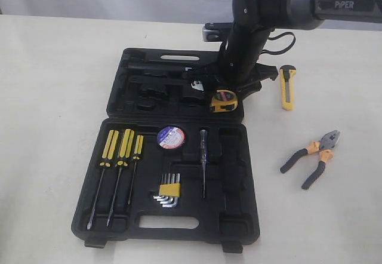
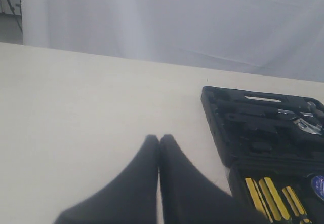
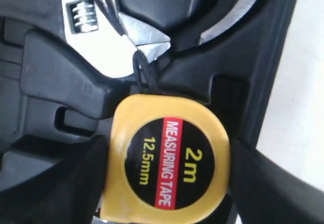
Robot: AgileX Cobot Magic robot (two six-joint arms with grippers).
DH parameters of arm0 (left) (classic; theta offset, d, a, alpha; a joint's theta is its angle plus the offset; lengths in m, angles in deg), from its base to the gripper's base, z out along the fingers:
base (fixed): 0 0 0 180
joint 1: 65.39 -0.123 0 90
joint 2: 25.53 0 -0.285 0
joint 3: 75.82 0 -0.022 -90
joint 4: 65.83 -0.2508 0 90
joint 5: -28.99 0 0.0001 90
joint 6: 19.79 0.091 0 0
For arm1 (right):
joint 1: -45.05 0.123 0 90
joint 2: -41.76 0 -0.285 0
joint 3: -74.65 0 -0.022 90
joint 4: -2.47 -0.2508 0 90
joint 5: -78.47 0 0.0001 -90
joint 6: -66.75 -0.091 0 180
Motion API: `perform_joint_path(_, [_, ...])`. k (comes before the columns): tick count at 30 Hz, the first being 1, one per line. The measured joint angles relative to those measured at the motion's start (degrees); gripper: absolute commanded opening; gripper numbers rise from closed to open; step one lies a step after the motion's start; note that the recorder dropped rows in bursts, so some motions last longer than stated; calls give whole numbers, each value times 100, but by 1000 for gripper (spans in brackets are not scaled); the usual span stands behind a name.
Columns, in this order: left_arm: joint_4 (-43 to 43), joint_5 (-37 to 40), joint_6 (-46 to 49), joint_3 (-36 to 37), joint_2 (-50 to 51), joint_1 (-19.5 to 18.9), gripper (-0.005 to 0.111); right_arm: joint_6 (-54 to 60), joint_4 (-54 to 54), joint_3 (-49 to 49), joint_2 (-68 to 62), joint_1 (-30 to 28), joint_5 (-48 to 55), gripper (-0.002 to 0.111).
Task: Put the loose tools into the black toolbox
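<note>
The right gripper (image 3: 169,186) is open around the yellow tape measure (image 1: 224,100), one dark finger on each side of its case. The tape measure rests in the near right corner of the toolbox's open lid half. A black cord (image 3: 144,74) loops from the top of the case. The left gripper (image 2: 159,139) has its two fingers pressed together and hangs over bare table, off to the side of the toolbox.

Everything sits on a pale cream table (image 1: 54,97). A white cloth backdrop (image 2: 177,21) hangs behind it.

The black toolbox (image 1: 245,216) lies fully open and flat. Its lid half holds a silver wrench head (image 3: 83,41) in moulded recesses. Its near half holds three yellow-handled screwdrivers (image 1: 119,168), the black tape roll (image 1: 171,137) with its white, red and blue label, a slim tester screwdriver (image 1: 203,162), and hex keys in a yellow holder (image 1: 168,189).

On the table to the right of the box lie the yellow-black utility knife (image 1: 287,86) and, nearer, the pliers (image 1: 311,157) with black-orange handles, their jaws open.

The tape measure's round label reads "MEASURING TAPE", "2m" and "12.5mm". The arm casing (image 1: 344,4) reads "PiPER".
</note>
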Motion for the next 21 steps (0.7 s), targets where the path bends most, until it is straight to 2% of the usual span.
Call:
perform_joint_path(8, [0, 0, 0, 0, 0, 0, 0, 0, 0, 0, 0, 0, -159, 78])
perform_joint_path(10, [0, 0, 0, 0, 0, 0, 0, 0, 0, 0, 0, 0, -224, 81])
perform_joint_path(18, [0, 0, 0, 0, 0, 0, 0, 0, 0, 0, 66, 0, -217, 80])
perform_joint_path(21, [0, 0, 0, 0, 0, 0, 0, 16, 0, 0, 204, 0, -178, 74])
